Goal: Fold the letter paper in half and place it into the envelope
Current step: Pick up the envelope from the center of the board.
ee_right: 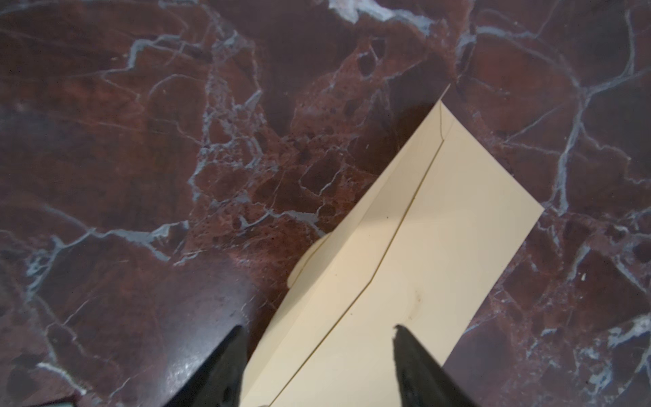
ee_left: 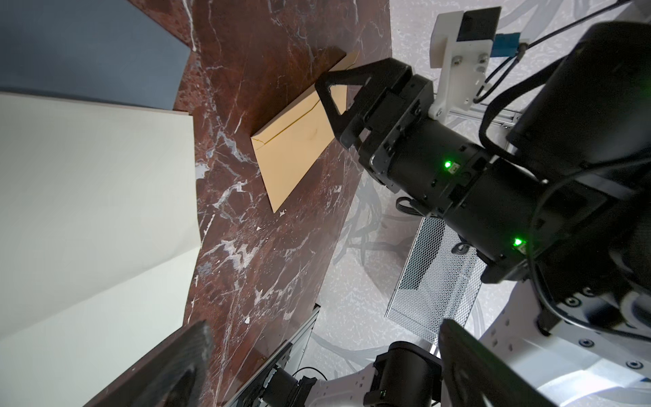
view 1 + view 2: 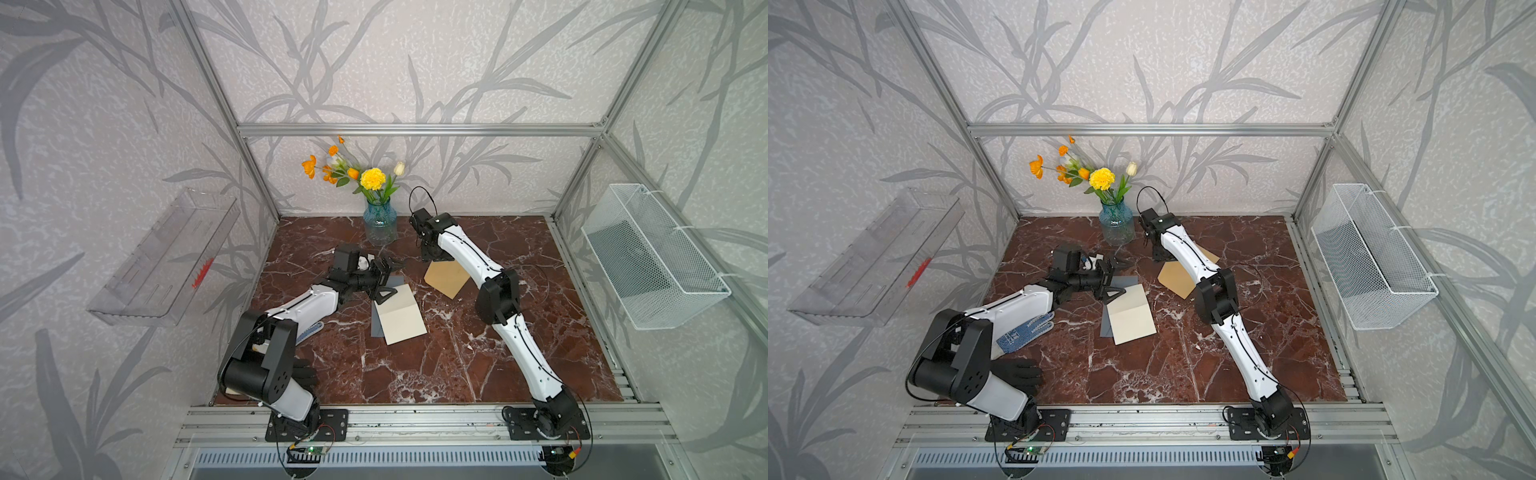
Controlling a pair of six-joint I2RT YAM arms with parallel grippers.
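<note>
The cream letter paper (image 3: pixel 403 320) (image 3: pixel 1131 318) lies mid-table on a grey sheet (image 3: pixel 377 326), with a crease across it and one part bent up, as the left wrist view shows (image 2: pixel 95 211). The tan envelope (image 3: pixel 446 278) (image 3: pixel 1175 277) lies flat behind it to the right. My left gripper (image 3: pixel 390 279) (image 3: pixel 1116 279) is turned on its side at the paper's far left corner. It is open with nothing between its fingers (image 2: pixel 183 366). My right gripper (image 3: pixel 432 254) (image 1: pixel 317 334) points down over the envelope's (image 1: pixel 422 246) far end, open, one finger over the envelope and one over the marble.
A blue glass vase of flowers (image 3: pixel 380 226) stands at the back, close to both grippers. A blue dotted glove (image 3: pixel 1025 328) and a black glove (image 3: pixel 1017 374) lie by the left arm's base. A wire basket (image 3: pixel 652 257) and a clear tray (image 3: pixel 166 257) hang on the side walls.
</note>
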